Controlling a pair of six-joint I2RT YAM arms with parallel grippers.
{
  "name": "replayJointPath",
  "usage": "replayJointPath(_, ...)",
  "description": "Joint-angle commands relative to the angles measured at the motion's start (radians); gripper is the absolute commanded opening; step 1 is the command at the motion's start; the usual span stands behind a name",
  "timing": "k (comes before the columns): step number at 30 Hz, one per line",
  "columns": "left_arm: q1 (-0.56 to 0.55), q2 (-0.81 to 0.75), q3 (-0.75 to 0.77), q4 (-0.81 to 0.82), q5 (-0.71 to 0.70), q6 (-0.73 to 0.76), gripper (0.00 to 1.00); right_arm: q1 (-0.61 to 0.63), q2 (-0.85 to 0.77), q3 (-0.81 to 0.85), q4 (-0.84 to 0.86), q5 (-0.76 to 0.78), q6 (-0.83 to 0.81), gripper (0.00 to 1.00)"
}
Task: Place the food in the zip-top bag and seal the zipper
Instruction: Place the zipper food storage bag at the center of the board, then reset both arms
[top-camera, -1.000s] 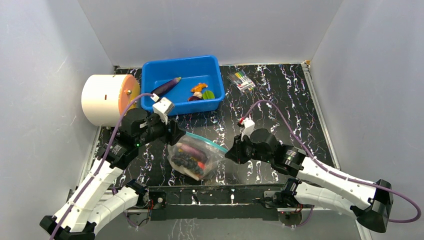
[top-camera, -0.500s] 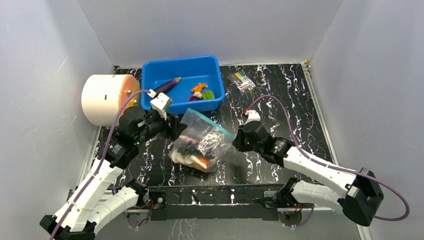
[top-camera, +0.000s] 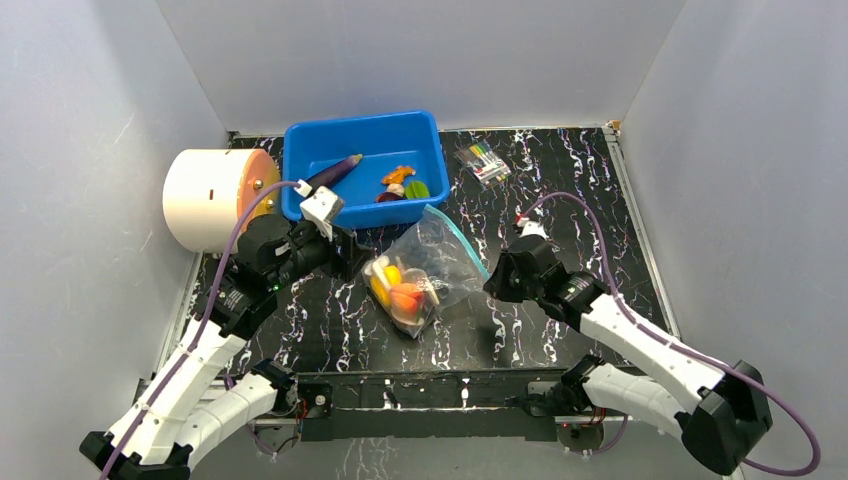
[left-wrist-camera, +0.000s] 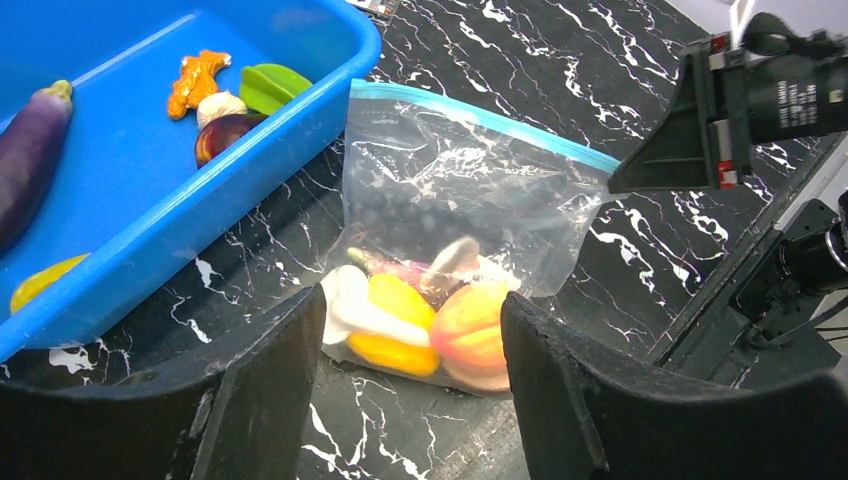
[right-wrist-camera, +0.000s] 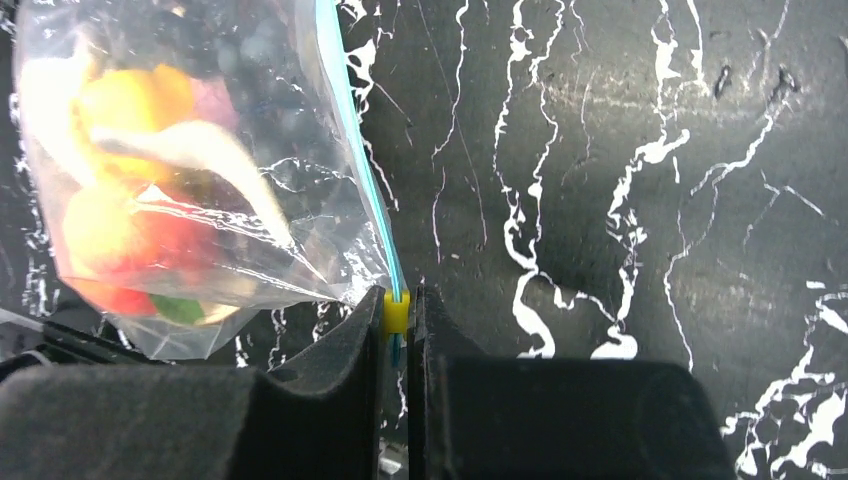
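We see the zip-top bag (top-camera: 440, 250) between the arms, its food (top-camera: 400, 290), orange, yellow, white and dark pieces, bunched at the 7 o'clock end on the desk (top-camera: 560, 200). Our right claw (right-wrist-camera: 397, 300), at 3 o'clock of the bag, is clamped on the zipper (right-wrist-camera: 355, 150) at a small yellow tab (right-wrist-camera: 396, 312). Our left claw (left-wrist-camera: 412, 305) hangs at 9 o'clock, fingers spread wide, gripping nothing. Just beside the bag at 11 o'clock sits a blue bin (top-camera: 300, 160) holding an eggplant (top-camera: 333, 171); a marker packet (top-camera: 481, 161) lies at 1 o'clock, a white drum (top-camera: 205, 198) far out at 9 o'clock
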Motion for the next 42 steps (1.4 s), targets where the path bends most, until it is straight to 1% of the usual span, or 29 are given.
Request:
replayJointPath(1,0.001,-0.007,-0.008,0.019,0.017,-0.009,0.63,-0.006,-0.109,-0.007,-0.088,0.014,0.081,0.00)
replayJointPath(7,0.001,-0.004,-0.007,0.020,0.027,-0.026,0.63,-0.006,-0.236,-0.082,-0.136,0.011,0.184,0.00)
replayJointPath(8,0.001,-0.004,-0.005,0.020,0.028,-0.027,0.64,-0.005,-0.255,-0.094,-0.139,0.013,0.223,0.00)
replayJointPath(9,0.002,-0.006,-0.005,0.018,0.031,-0.029,0.63,-0.005,-0.263,-0.103,-0.140,0.017,0.240,0.01)
replayJointPath(10,0.001,-0.005,-0.004,0.015,0.034,-0.030,0.64,-0.005,-0.272,-0.109,-0.143,0.022,0.253,0.04)
replayJointPath(12,0.001,-0.007,0.000,0.009,0.037,-0.032,0.64,-0.005,-0.288,-0.109,-0.151,0.033,0.270,0.12)
replayJointPath(14,0.002,-0.010,-0.001,0.003,0.036,-0.036,0.65,-0.006,-0.294,-0.100,-0.149,0.042,0.269,0.22)
replayJointPath(17,0.001,-0.014,-0.001,0.000,0.032,-0.049,0.70,-0.005,-0.290,-0.065,-0.143,0.049,0.244,0.35)
replayJointPath(18,0.002,-0.017,-0.003,0.002,0.030,-0.055,0.75,-0.006,-0.285,-0.050,-0.142,0.052,0.228,0.39)
replayJointPath(19,0.001,-0.019,-0.004,0.005,0.026,-0.065,0.93,-0.005,-0.277,-0.032,-0.144,0.059,0.212,0.42)
replayJointPath(20,0.002,-0.022,-0.006,0.010,0.025,-0.069,0.98,-0.005,-0.268,-0.010,-0.149,0.067,0.199,0.46)
replayJointPath(23,0.002,-0.032,-0.009,0.021,0.025,-0.087,0.98,-0.005,-0.251,0.060,-0.154,0.093,0.125,0.58)
replayJointPath(24,0.001,-0.034,-0.009,0.022,0.026,-0.091,0.98,-0.006,-0.252,0.080,-0.153,0.103,0.103,0.63)
replayJointPath(28,0.001,-0.039,-0.001,0.043,0.035,-0.122,0.99,-0.005,-0.253,0.166,-0.136,0.145,0.013,0.94)
replayJointPath(29,0.001,-0.040,0.001,0.051,0.020,-0.147,0.98,-0.005,-0.252,0.188,-0.138,0.158,-0.011,0.97)
replayJointPath(35,0.001,0.000,0.051,0.025,-0.131,-0.301,0.98,-0.006,-0.230,0.312,-0.156,0.211,-0.095,0.98)
replayJointPath(36,0.001,0.014,0.079,0.016,-0.178,-0.350,0.98,-0.006,-0.221,0.373,-0.167,0.208,-0.112,0.98)
replayJointPath(42,0.002,-0.030,0.093,0.078,-0.166,-0.287,0.98,-0.006,-0.250,0.447,-0.150,0.173,-0.122,0.98)
